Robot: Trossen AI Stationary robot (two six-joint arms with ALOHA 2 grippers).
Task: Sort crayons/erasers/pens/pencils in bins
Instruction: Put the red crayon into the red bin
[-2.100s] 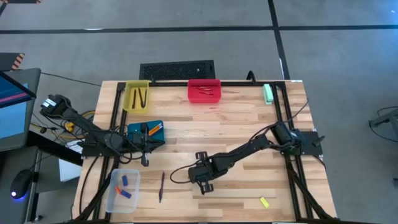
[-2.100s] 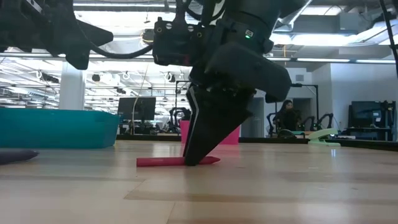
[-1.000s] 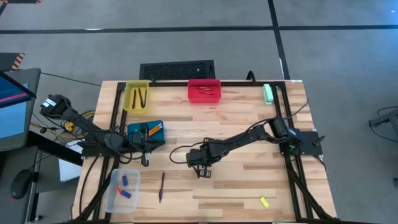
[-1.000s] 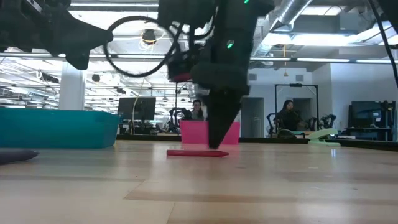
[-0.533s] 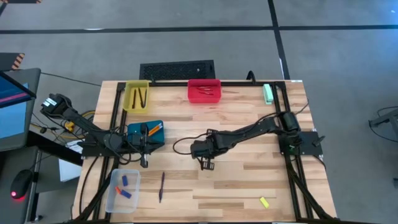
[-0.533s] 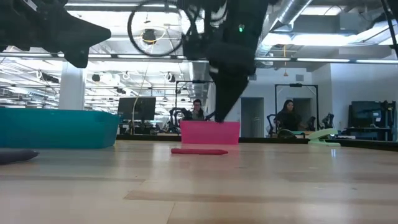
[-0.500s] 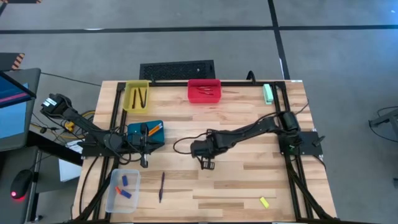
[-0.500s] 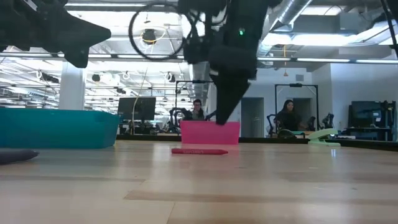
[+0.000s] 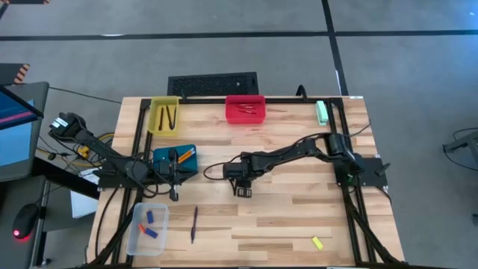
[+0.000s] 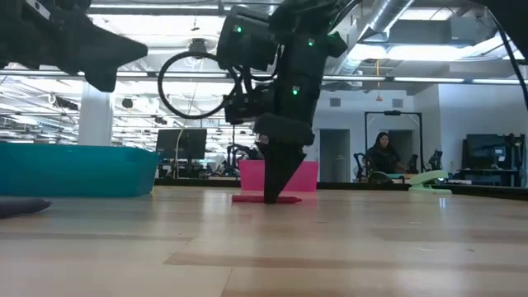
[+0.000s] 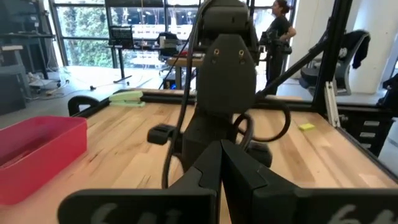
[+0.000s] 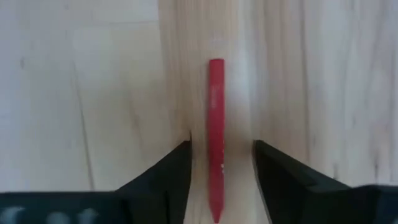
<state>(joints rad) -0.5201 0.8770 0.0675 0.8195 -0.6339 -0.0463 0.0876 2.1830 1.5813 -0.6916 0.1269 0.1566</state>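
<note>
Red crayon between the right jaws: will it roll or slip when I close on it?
The red crayon looks slim and round, so a nudge would probably roll it. It lies flat on the table, centred between the open jaws, so closing should trap it. Probably stiff but snappable.

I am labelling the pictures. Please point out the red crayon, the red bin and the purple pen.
red crayon (image 12: 216, 134), right wrist view, mid-shaft.
red bin (image 9: 245, 117), high view, front wall.
purple pen (image 9: 194, 223), high view, mid-shaft.
</note>
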